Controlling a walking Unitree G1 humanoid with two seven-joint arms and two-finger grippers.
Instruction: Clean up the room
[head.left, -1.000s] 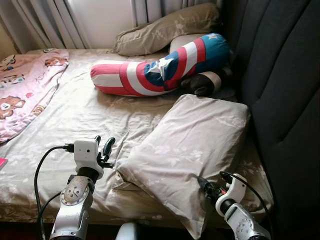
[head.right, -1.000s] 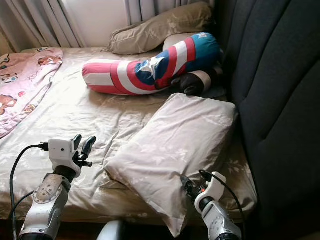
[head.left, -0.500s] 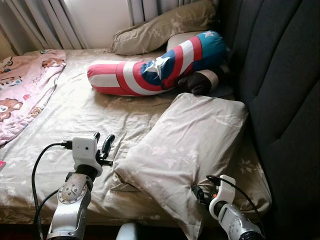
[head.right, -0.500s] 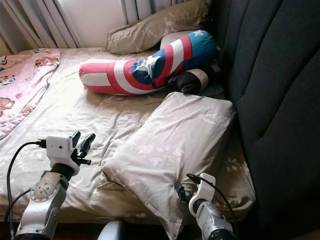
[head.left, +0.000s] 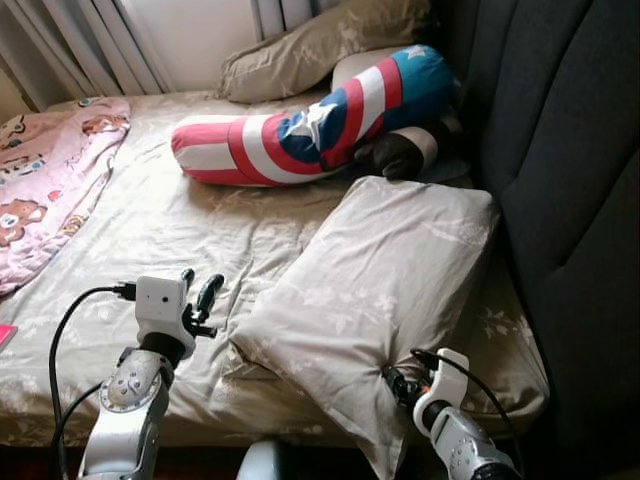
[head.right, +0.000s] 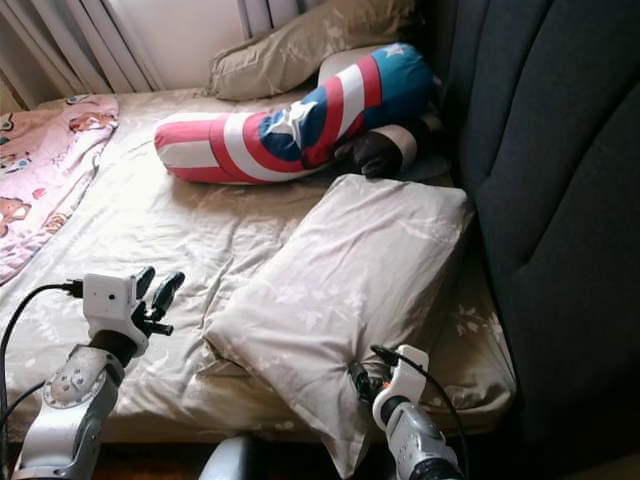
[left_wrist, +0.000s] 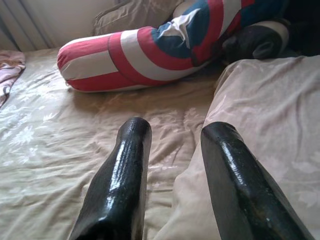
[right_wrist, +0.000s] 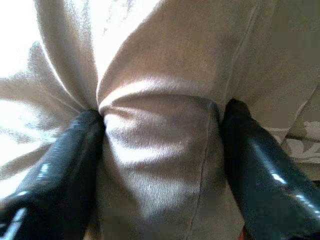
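Starting at your left, the pink blanket lies bunched along the left edge of the bed, well apart from your work. Next comes your left gripper, hovering well above the sheet just beside the near left corner of the beige pillow; its fingers stand parted and hold nothing. Behind it, the red, white and blue bolster lies across the bed near the headboard, with a second pillow beyond it. On the right, your right gripper has the pillow's near corner bunched between its fingers, a thick fold of cloth pinched there. The step in hand looks to be straightening that pillow against the headboard. Keep the right pinch firm, since loose cloth could slip, and bring the left fingers onto the other near corner before you lift. Then raise both corners together and evenly, so the pillow does not twist or drag the sheet.
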